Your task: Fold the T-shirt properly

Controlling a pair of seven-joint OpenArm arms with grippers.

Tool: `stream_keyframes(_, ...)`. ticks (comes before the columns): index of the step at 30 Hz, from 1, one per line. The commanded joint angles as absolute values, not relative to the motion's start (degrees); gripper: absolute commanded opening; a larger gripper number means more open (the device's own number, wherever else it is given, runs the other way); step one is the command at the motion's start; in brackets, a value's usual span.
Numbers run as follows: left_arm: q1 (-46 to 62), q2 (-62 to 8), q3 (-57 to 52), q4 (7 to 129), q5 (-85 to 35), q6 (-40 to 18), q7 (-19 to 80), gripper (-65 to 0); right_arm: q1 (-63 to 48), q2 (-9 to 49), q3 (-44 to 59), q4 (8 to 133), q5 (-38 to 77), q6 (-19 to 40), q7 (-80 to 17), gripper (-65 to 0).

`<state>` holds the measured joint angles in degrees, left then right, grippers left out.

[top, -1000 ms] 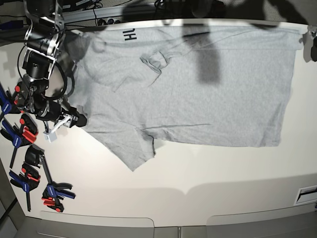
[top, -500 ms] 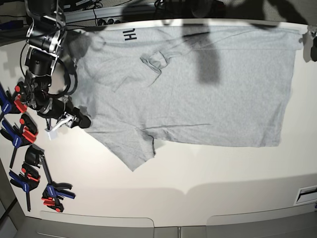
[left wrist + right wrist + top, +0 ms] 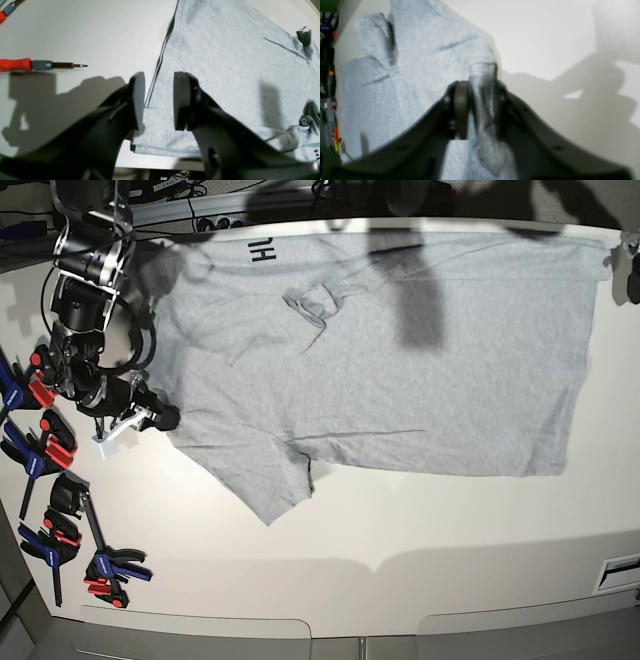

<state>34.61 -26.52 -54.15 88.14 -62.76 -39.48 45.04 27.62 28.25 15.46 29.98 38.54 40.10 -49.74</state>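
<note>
The light grey T-shirt point(image 3: 400, 380) lies spread flat on the white table, with black lettering point(image 3: 260, 250) showing at its far left edge. My right gripper point(image 3: 162, 418) is at the shirt's left edge, just above the lower sleeve. In the right wrist view that gripper point(image 3: 480, 86) is shut on a pinched-up fold of the T-shirt point(image 3: 407, 87). My left gripper point(image 3: 158, 85) hangs open over a hemmed corner of the T-shirt point(image 3: 225, 62) by the table's edge, with nothing between its fingers.
A red-handled screwdriver point(image 3: 25, 65) lies on the table beside the shirt's hem. Several blue, red and black clamps point(image 3: 50, 480) sit along the table's left side. Cables run behind the far edge.
My right gripper has slid a little onto the shirt's left edge and its jaws have closed on the fabric. The shirt and the left arm have not moved.
</note>
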Motion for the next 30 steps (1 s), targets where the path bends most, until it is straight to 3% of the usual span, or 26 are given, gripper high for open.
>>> stream_keyframes(1, 34.9, -27.8, -54.8, 88.9, -63.9, -40.0, 43.8, -47.3, 29.0, 29.2, 15.6, 30.5, 39.1, 40.0, -48.4, -61.1)
stream_keyframes(2, 34.9, -27.8, -54.7, 88.9, -63.9, -40.0, 43.8, -47.3, 29.0, 29.1, 15.6, 30.5, 39.1, 40.0, -48.0, -65.0)
stream_keyframes(12, 28.4, -27.9, -54.7, 88.9, -63.9, -40.0, 43.1, -47.3, 29.0, 29.1, 15.6, 30.5, 39.2, 40.0, -46.3, -65.0)
stream_keyframes(16, 22.4, -29.3, -52.6, 88.8, -58.4, -34.4, 40.1, -47.3, 29.0, 29.1, 15.6, 30.5, 39.2, 40.0, -46.3, -65.0)
stream_keyframes(22, 12.6, -34.8, -40.3, 87.7, -49.4, -28.1, 38.4, -47.3, 29.0, 29.0, 15.6, 30.5, 39.2, 40.0, -46.3, -65.0)
stream_keyframes(25, 5.5, -36.6, -34.5, 82.1, -47.4, -27.0, 38.5, -47.3, 29.1, 29.0, 15.6, 30.5, 39.2, 40.0, -46.3, -65.0)
stream_keyframes(30, -9.0, -37.9, -29.0, 61.9, -49.3, -27.1, 38.1, -47.3, 29.0, 29.0, 15.6, 30.5, 39.2, 40.0, -46.4, -65.0)
